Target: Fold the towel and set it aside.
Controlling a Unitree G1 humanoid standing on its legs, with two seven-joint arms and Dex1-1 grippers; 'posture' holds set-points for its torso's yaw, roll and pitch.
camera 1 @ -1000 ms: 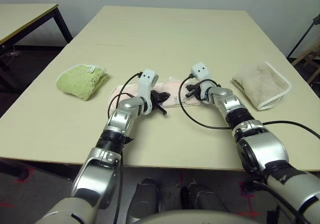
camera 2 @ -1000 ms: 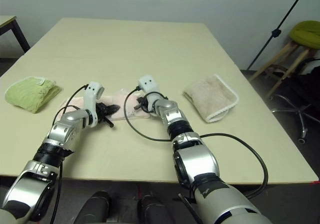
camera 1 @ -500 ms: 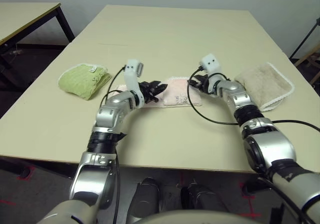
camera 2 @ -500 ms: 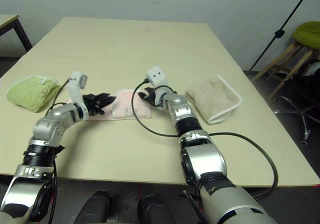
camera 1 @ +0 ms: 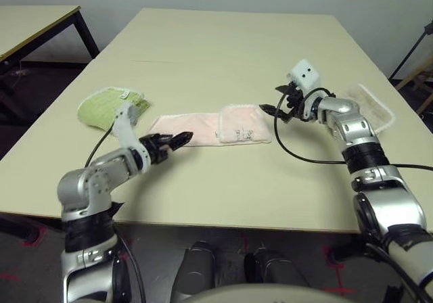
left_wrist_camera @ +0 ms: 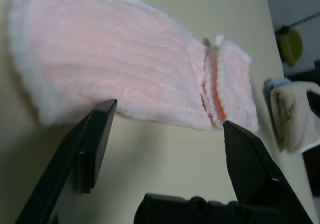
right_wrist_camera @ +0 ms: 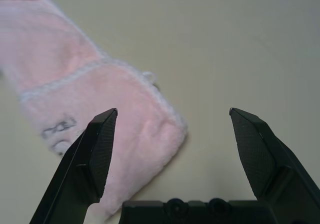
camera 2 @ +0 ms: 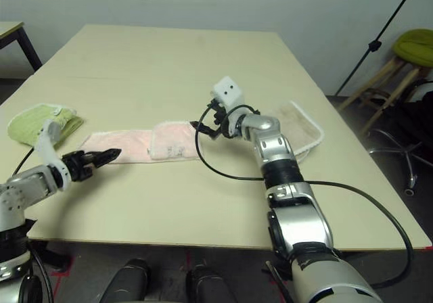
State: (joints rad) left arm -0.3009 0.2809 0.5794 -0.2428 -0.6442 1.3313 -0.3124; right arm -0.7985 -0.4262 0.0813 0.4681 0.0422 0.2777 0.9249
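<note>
Lying flat on the big cream table (camera 1: 223, 53), the long pink fluffy towel (camera 1: 196, 127) with white edges has its right end folded over, and more of it shows now. Both black two-finger claws, left (left_wrist_camera: 171, 114) and right (right_wrist_camera: 173, 111), have opened wide, holding nothing, and moved apart.

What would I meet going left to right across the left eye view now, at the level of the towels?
Green towel → left tool, open → pink towel, part-folded → right tool, open → beige towel, partly behind the right arm.
</note>
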